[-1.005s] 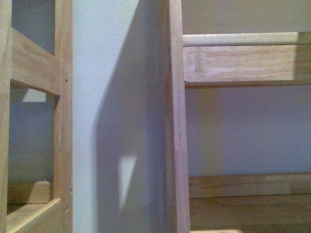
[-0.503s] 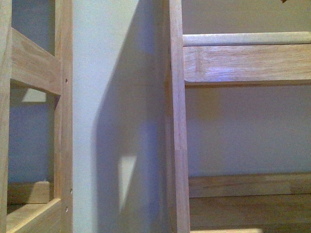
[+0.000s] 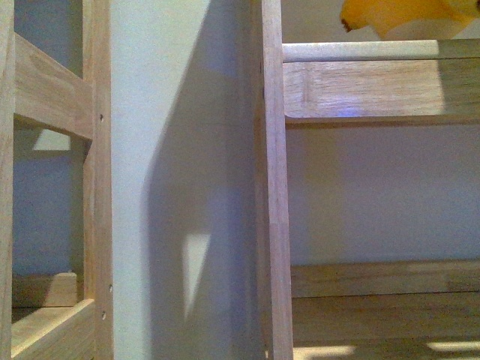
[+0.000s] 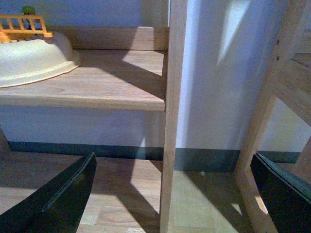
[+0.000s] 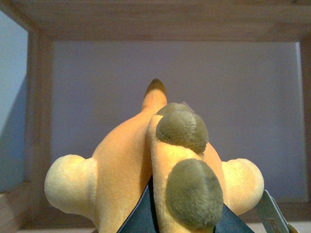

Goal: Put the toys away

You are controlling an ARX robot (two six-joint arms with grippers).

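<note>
The plush animal (image 5: pixel 121 165) fills the right wrist view: orange-yellow, with pale stubby limbs and two grey-green patches. My right gripper (image 5: pixel 180 224) is shut on it, its dark fingers (image 5: pixel 138 218) pressed into the fabric from below. The toy hangs inside a wooden shelf compartment, facing the back wall. In the front view only its underside (image 3: pixel 405 19) shows, at the top right just above the upper shelf rail (image 3: pixel 375 90). My left gripper (image 4: pixel 173 160) is open and holds nothing, low near the floor with a shelf post between its fingers.
A wooden upright (image 3: pixel 271 187) separates the shelf unit from a second frame (image 3: pixel 94 187) on the left, with bare wall between. In the left wrist view a low shelf (image 4: pixel 112 82) carries a white bowl-shaped item (image 4: pixel 34 58) topped by a yellow fence piece (image 4: pixel 24 24).
The plush animal has come into the front view at the top right, above the upper shelf rail. The shelf frames have shifted slightly in the picture.
</note>
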